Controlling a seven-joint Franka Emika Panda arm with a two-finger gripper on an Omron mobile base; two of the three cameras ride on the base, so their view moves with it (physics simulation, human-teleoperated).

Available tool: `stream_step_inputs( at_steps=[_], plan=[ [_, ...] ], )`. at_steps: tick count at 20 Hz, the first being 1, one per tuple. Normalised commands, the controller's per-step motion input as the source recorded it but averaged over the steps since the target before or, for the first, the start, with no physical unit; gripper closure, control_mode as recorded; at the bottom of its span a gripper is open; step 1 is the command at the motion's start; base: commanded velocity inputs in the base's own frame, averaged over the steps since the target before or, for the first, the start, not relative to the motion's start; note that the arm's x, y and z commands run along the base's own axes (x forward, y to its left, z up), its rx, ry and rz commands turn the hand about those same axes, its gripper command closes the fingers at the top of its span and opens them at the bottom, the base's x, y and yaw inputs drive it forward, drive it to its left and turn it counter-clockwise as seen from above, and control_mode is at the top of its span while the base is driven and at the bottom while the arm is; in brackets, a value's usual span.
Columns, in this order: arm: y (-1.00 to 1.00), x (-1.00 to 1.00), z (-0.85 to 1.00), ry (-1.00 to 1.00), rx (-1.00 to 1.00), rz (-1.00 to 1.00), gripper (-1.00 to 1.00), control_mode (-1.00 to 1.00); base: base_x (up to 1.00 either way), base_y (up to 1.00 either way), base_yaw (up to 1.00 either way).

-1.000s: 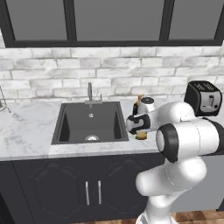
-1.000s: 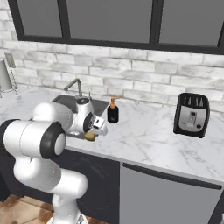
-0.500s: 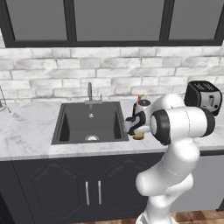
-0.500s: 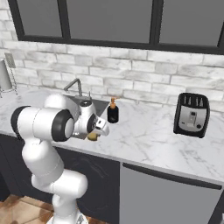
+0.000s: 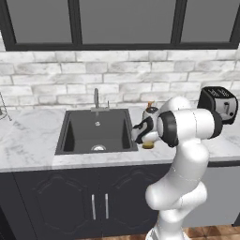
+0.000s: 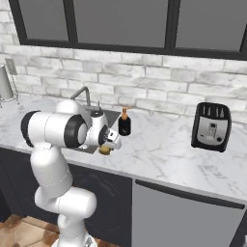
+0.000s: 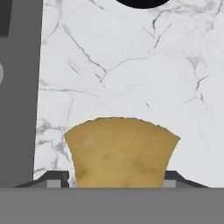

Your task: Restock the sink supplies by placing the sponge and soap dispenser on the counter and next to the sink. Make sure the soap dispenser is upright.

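Matt mottled yellow sponge (image 7: 120, 151); glossy grey-veined marble counter (image 7: 131, 65); matt black sink (image 5: 96, 133)

The yellow sponge (image 7: 120, 151) lies flat on the white marble counter (image 6: 164, 149), just right of the black sink (image 5: 96, 133) near the front edge. The soap dispenser (image 6: 124, 123), dark-bodied with an orange top, seems to stand upright behind it, beside the basin's corner.

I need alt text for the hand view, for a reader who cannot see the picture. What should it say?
A yellow sponge lies on the white marble counter between the two finger tips of the robot's hand. The dark sink runs along the left edge, and a dark round shape shows at the top.
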Motion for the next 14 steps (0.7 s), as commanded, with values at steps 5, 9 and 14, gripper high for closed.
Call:
stream_step_inputs(
  at_steps=[5,9,14],
  plan=[
    [-0.05,-0.31,0.17,0.0,0.0,0.0,-1.0,-1.0,0.0,0.0,0.0],
    [-0.06,-0.51,0.65,-0.01,0.0,0.0,-1.0,-1.0,0.0,0.0,0.0],
    [0.0,-0.54,0.83,-0.01,0.0,0.0,-1.0,-1.0,0.0,0.0,0.0]
  ],
)
